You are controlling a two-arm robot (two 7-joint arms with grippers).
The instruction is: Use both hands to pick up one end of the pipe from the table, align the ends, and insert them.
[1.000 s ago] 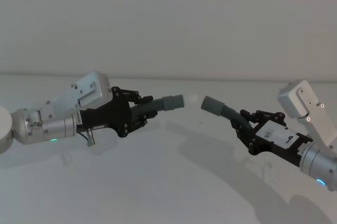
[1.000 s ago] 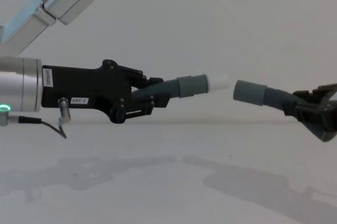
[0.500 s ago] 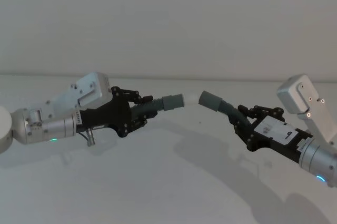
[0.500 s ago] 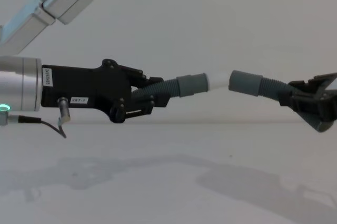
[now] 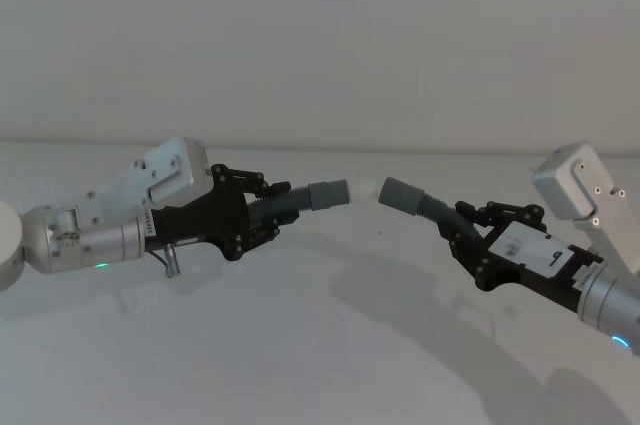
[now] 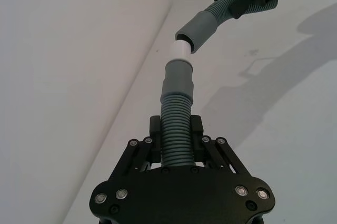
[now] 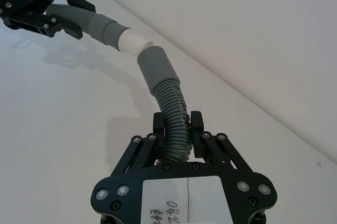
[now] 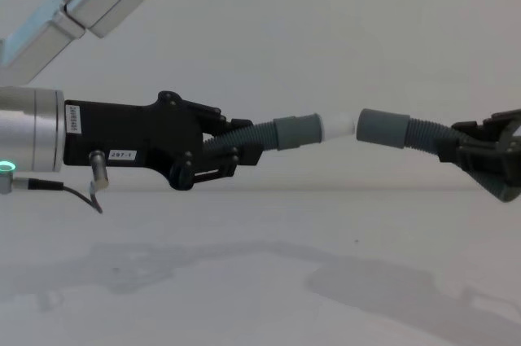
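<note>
On the left, the left gripper [image 5: 262, 213] reaches in over the table [image 5: 300, 345], its black jaws clamped on the ribbed body of the short hose piece [image 5: 300, 198]. The left wrist view shows the fingers [image 6: 154, 134] pressed against both sides of the ribs. A green light glows on its silver wrist [image 8: 8, 168]. The short piece is held up off the table and runs toward the right, ending in a smooth grey cuff [image 8: 296, 131] with a white tip [image 8: 338, 126].

At the middle, the white tip meets the mouth of the wide cuff [image 8: 383, 128] of the long hose piece [image 5: 430, 207]. In the chest view the tip just touches the rim of that cuff. In the left wrist view the two ends sit at an angle, the tip [image 6: 181, 50] at the edge of the cuff's opening [image 6: 200, 28]; how far it has entered cannot be told.

On the right, the long piece curves down and back into the right gripper [image 5: 470, 235], which grips its ribbed part with both jaws closed on it, also clear of the table. The right wrist view shows the hose [image 7: 174, 118] rising from between its fingers [image 7: 196, 129].
</note>
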